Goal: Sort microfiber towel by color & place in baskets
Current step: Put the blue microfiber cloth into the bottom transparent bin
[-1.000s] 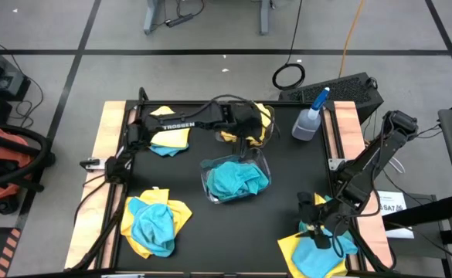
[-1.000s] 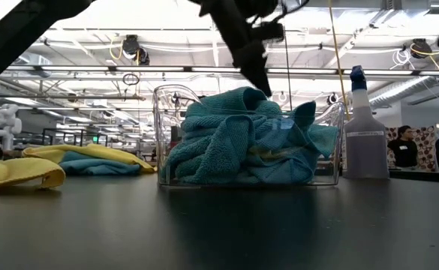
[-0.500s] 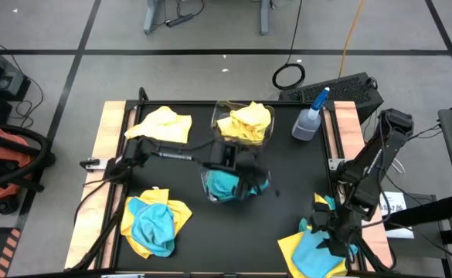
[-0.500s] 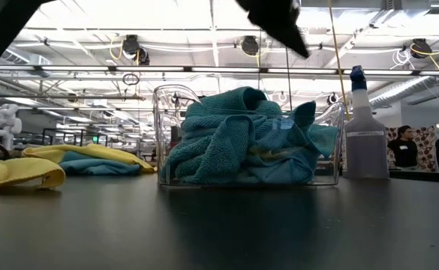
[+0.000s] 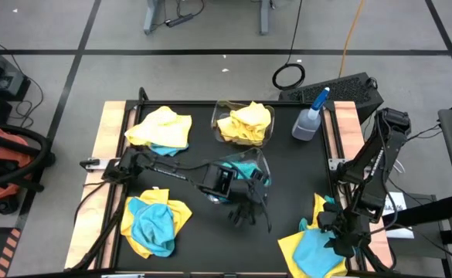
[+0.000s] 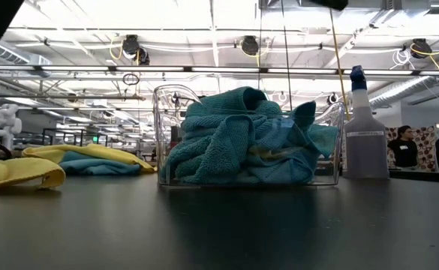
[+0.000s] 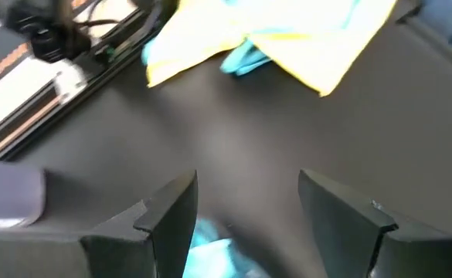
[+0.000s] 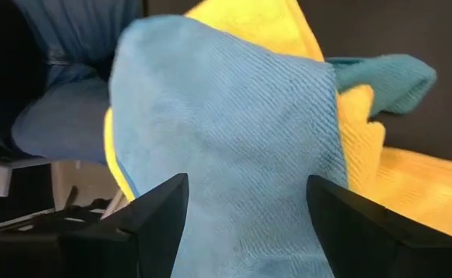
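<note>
Trouble, as we judge it, lies with mixed piles: our right hand hovers with fingers apart and empty over the heap at the desk's near right corner, where a blue towel lies draped on a yellow towel. Closing there could pinch both colours and carry the wrong one along. Our left hand, fingers apart and holding nothing, sits just in front of the blue basket, already heaped high; another cloth might spill over its rim. The yellow basket stands behind it. Two more mixed piles wait on the left, though we cannot tell how they overlap
</note>
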You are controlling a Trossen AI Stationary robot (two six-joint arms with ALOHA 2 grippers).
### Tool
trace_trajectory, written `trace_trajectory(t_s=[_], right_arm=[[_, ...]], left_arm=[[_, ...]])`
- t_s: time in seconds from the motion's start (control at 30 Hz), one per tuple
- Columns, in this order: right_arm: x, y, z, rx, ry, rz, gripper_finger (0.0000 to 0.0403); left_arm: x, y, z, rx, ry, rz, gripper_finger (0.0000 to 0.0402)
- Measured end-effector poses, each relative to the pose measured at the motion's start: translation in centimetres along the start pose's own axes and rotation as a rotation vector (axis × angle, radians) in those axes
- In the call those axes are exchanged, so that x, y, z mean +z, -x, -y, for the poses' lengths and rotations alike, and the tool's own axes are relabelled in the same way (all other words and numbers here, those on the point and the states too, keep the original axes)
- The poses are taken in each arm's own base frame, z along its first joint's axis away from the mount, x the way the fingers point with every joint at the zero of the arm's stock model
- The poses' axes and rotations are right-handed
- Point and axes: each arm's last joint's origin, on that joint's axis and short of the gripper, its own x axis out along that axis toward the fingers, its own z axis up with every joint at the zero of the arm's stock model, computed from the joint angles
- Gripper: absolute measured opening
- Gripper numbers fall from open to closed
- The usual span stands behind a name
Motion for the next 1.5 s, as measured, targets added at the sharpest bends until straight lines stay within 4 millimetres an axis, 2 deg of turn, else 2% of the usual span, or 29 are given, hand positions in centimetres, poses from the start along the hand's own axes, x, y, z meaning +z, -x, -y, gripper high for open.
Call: trace_trajectory(t_s=[0.33,0.67,0.87,1.27,1.5], right_arm=[[-0.3,0.1,1.0,-0.104,-0.004,-0.023,0.0255],[0.4,1.5,0.6,-0.194,0.058,0.067,0.0255],[0.4,1.3,0.3,-0.178,0.031,0.067,0.0255],[0.3,-1.1,-0.7,-0.174,0.024,0.063,0.0255],[0.1,-3.1,-1.3,-0.168,0.007,0.038,0.0255]], left_arm=[[0.8,-0.2,2.4,-0.115,-0.007,0.060,0.0231],[-0.3,-2.5,3.4,-0.157,0.015,0.082,0.0231],[-0.7,-3.3,3.8,-0.195,0.059,0.095,0.0231],[-1.2,-6.3,5.9,-0.235,0.042,0.064,0.0231],[-1.5,-6.8,6.0,-0.237,0.045,0.052,0.0231]])
